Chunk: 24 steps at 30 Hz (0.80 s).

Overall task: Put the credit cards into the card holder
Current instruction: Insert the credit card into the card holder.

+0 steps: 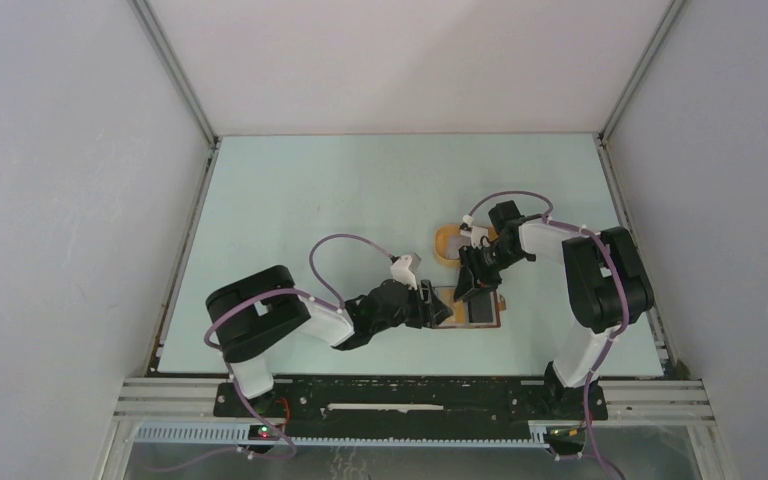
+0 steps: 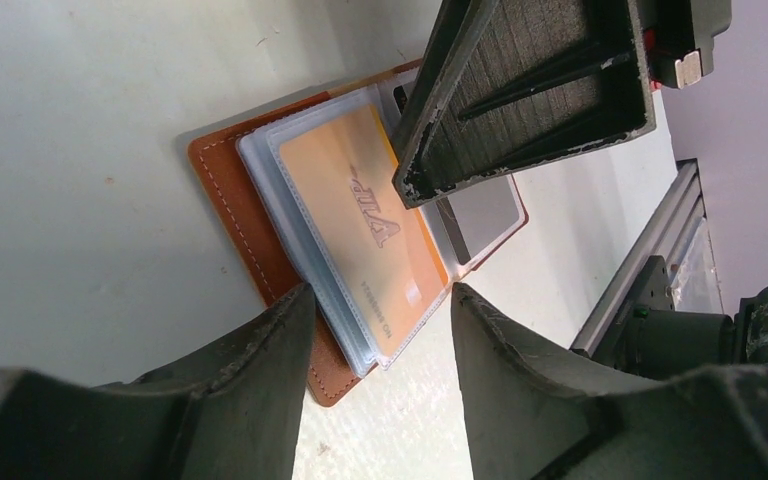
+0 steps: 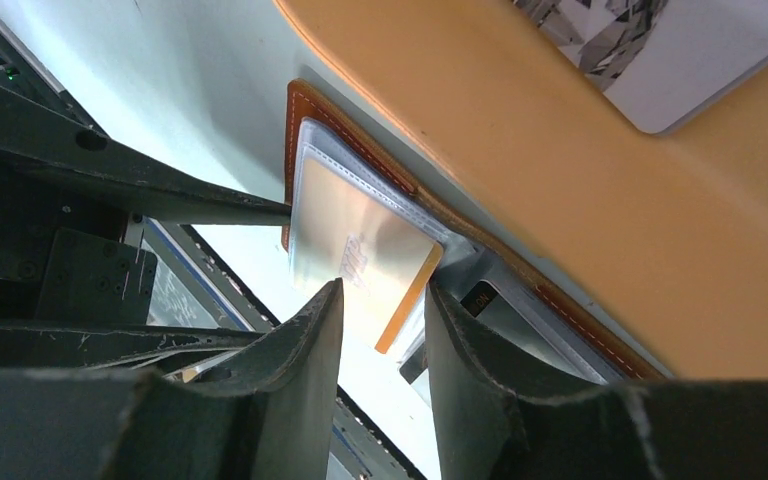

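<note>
The card holder (image 1: 484,311) lies open on the table, brown leather (image 2: 225,190) with clear plastic sleeves. A gold-orange credit card (image 2: 360,200) sits in the top sleeve, and its orange edge (image 3: 410,300) pokes out toward my right gripper (image 3: 385,290). That gripper is open, and the card's corner lies between its fingers. My left gripper (image 2: 378,300) is open at the holder's left end, one finger on the leather edge. A grey card (image 2: 485,215) lies in the other half. Another pale credit card (image 3: 660,50) with a dark pattern rests in the tray.
An orange-yellow oval tray (image 1: 447,243) stands just behind the holder, its rim (image 3: 560,150) close over the right gripper. The two grippers (image 1: 440,305) (image 1: 468,283) nearly touch. The table's near rail (image 2: 640,260) runs a clear stretch in front of the holder.
</note>
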### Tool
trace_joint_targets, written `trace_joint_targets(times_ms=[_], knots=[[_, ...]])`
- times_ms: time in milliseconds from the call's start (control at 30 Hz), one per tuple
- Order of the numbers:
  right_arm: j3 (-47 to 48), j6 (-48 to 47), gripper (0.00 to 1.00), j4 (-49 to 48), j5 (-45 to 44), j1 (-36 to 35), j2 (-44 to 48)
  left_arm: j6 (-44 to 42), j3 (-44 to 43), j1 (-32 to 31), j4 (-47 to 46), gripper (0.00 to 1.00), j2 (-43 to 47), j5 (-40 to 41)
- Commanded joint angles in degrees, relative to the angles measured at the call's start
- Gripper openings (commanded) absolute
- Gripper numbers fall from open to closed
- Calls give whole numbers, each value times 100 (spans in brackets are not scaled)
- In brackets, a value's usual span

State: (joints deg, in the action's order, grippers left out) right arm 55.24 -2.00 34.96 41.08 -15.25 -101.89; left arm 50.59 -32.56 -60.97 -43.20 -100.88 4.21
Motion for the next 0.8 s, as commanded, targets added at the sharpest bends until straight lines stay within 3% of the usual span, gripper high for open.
trace_joint_targets(times_ms=[0,633,767], knots=[[162,68,44,19,228,-40,-108,74,-175,24,30,57,-16,-41],[219,39,34,80,280,30,-176,170,127,-3,424,51,713,336],[237,-95,38,124,199,22,113,162,187,-11,426,51,837,355]])
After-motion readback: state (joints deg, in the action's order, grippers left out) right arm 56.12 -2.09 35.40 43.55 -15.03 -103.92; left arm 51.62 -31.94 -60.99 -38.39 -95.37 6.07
